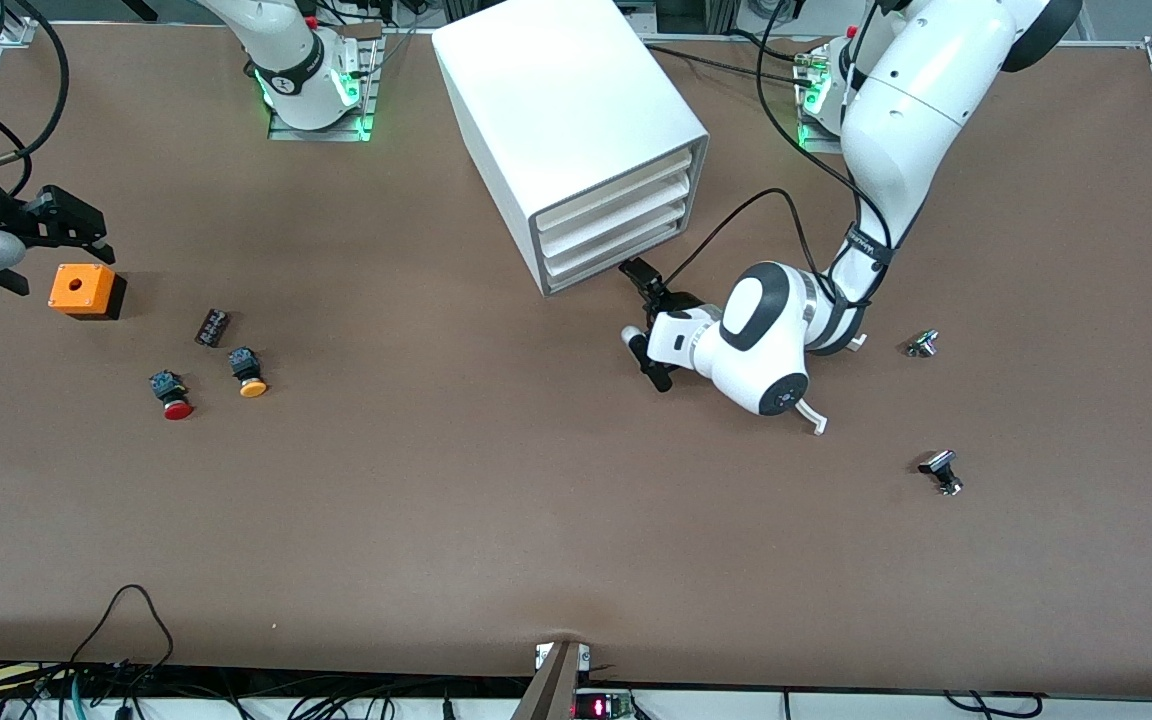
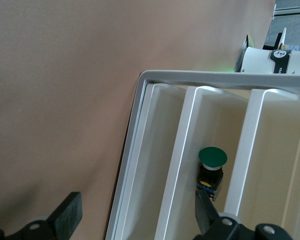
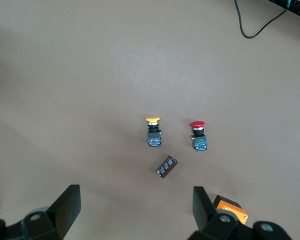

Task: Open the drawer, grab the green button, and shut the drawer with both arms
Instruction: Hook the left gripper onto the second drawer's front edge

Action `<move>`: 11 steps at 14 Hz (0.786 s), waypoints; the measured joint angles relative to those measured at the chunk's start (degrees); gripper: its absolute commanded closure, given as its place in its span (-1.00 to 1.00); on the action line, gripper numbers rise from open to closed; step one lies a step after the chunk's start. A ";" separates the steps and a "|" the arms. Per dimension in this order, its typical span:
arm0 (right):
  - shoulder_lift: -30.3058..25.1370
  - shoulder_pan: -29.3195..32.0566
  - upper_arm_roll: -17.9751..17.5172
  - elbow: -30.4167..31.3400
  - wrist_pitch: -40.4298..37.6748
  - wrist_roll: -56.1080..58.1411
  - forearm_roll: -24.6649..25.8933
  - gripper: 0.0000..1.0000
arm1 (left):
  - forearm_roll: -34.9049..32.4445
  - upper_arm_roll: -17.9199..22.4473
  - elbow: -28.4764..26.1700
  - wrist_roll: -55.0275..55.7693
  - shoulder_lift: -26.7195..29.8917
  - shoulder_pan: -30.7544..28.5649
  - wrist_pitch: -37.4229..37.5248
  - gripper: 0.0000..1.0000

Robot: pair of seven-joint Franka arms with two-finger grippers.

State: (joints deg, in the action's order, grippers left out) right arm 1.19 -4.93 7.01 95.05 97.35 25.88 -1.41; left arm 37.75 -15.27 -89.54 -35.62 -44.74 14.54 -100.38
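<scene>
1. The large white box-shaped cabinet (image 1: pixel 576 130) stands on the brown table (image 1: pixel 496 480) with 3 shallow white tray drawers in its front.
2. The left arm's black two-finger gripper (image 1: pixel 648 322) is low at the cabinet's front, by the lowest white tray drawer (image 1: pixel 608 266), fingers spread apart and holding nothing.
3. In the left wrist view, the small push button with a round green cap and dark blue-black body (image 2: pixel 211 169) sits inside one of the cabinet's trays, just beside 1 black fingertip (image 2: pixel 204 210); which tray cannot be told.
4. The right arm's black two-finger gripper (image 1: pixel 61 235) waits over the orange box with a round hole (image 1: pixel 86 290) at the right arm's end of the table, fingers apart and empty.
5. Near that box lie a small dark block (image 1: pixel 212 327), a yellow-orange-capped button (image 1: pixel 248 372) and a red-capped button (image 1: pixel 172 394).
6. 2 small metal parts (image 1: pixel 923 344) (image 1: pixel 942 471) lie toward the left arm's end.
</scene>
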 measured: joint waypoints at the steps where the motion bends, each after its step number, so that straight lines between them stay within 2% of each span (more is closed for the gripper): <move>1: 0.00 0.00 0.00 0.00 0.00 0.00 0.00 -0.98 | 0.00 0.00 -0.01 -0.17 -0.18 0.20 0.00 -0.96; 11: 0.01 0.00 0.01 -0.05 0.01 -0.01 0.00 -0.98 | 0.60 -0.05 -3.16 -1.77 -0.90 4.31 -0.89 -0.85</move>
State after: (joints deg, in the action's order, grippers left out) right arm 1.20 -4.93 7.02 95.00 97.35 25.87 -1.41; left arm 38.34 -15.32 -92.70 -37.39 -45.63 18.85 -101.27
